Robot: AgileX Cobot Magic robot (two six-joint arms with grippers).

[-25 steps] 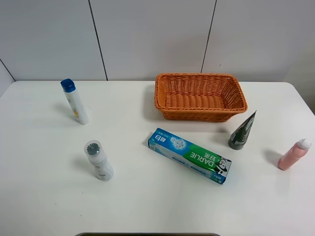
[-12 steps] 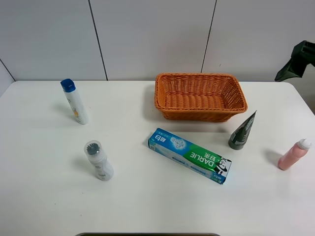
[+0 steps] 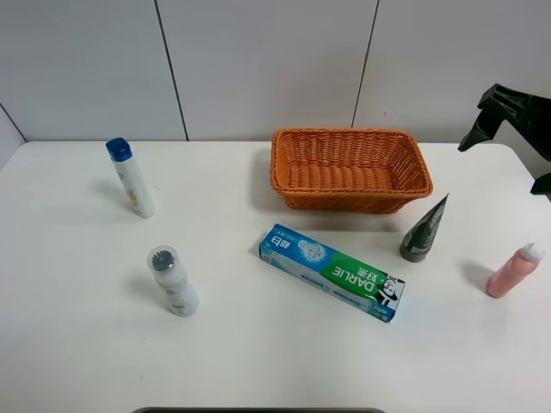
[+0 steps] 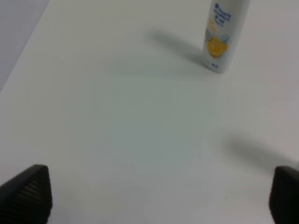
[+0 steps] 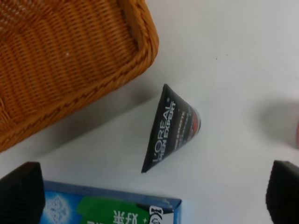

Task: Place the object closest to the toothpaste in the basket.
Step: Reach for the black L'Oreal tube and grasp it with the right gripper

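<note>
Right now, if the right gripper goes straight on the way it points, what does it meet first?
Probably the black L'Oreal tube, standing on its cap, roughly centred ahead of the open right gripper in its wrist view. The basket and toothpaste box sit off that line. Depth is unclear.

Black left tool (image 4: 161, 196), ribbed fingertips (image 4: 28, 193)

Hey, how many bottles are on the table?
3: a blue-capped bottle at the far left, a grey-capped bottle at the front left, and a pink bottle near the right edge. None appear hidden.
</note>
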